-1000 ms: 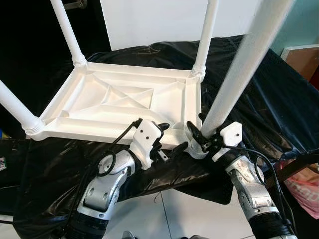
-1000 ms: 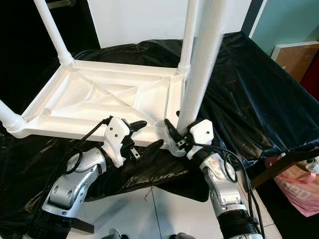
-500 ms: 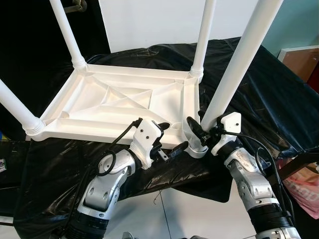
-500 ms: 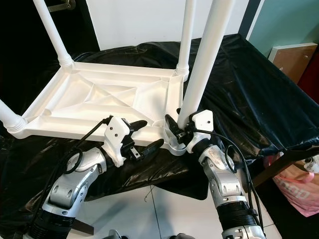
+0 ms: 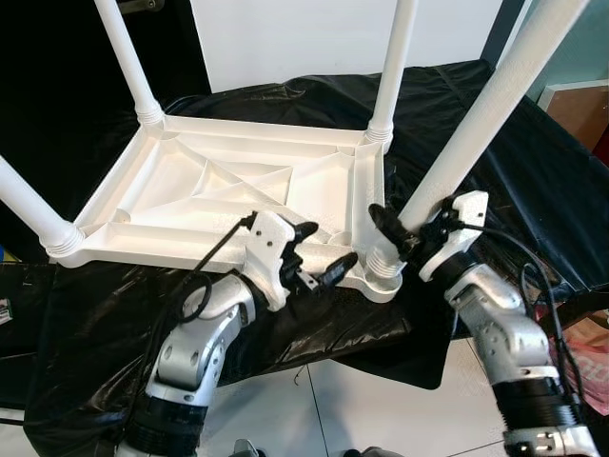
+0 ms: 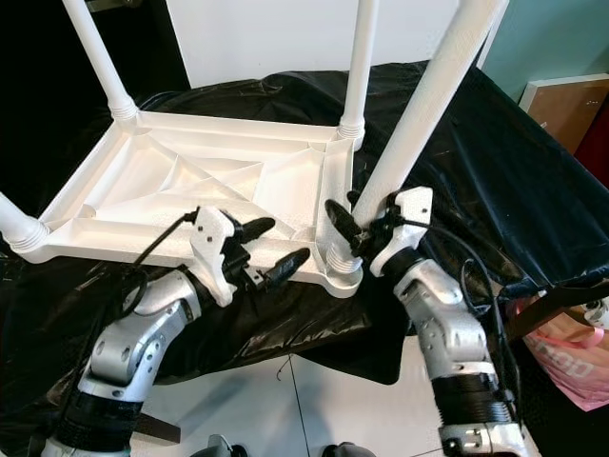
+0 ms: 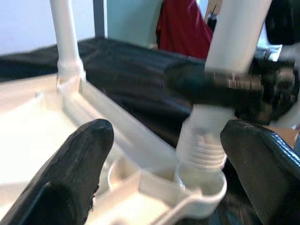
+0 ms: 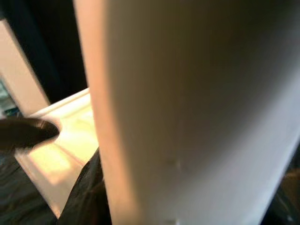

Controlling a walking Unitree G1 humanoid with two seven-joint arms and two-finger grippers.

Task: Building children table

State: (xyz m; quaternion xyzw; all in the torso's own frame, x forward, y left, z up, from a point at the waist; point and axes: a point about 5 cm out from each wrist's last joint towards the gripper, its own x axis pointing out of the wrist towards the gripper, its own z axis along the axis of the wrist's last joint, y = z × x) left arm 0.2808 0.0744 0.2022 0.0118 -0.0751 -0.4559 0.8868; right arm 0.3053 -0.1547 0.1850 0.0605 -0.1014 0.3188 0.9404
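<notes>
R gripper (image 5: 407,235) grips last leg (image 5: 476,129) tilted into tabletop (image 5: 219,190) near corner socket; L gripper (image 5: 322,253) wide open, near edge.

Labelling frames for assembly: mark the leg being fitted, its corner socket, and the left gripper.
table leg (image 5: 476,133), left eye view, mid shaft.
corner socket (image 5: 385,286), left eye view, rim.
left gripper (image 5: 319,252), left eye view, between fingertips.
</notes>
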